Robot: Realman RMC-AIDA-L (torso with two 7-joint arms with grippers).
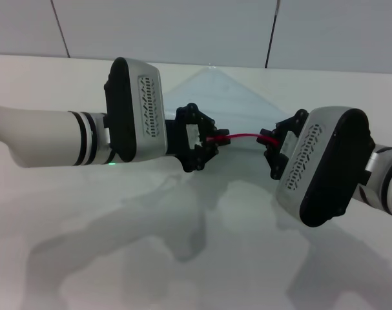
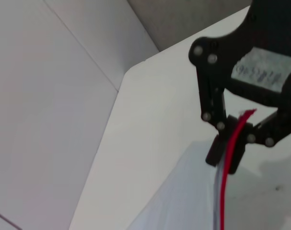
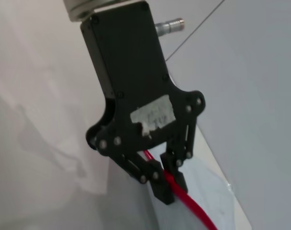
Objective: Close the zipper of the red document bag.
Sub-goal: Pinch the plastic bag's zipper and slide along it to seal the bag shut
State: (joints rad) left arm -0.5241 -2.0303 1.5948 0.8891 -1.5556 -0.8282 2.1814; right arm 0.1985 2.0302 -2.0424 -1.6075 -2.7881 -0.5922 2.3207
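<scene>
My left gripper (image 1: 215, 139) and right gripper (image 1: 270, 143) look like matt black plastic studded with small shiny metal screws, both pinching the smooth red zipper (image 1: 244, 136) of the red document bag (image 1: 215, 90), whose translucent plastic looks faintly glossy above the smooth white table (image 1: 47, 245).

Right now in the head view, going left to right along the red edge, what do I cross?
Left gripper, fingers shut on the zipper → bare stretch of the zipper → right gripper, fingers shut on the zipper. The red document bag stretches away behind them over the table.
</scene>
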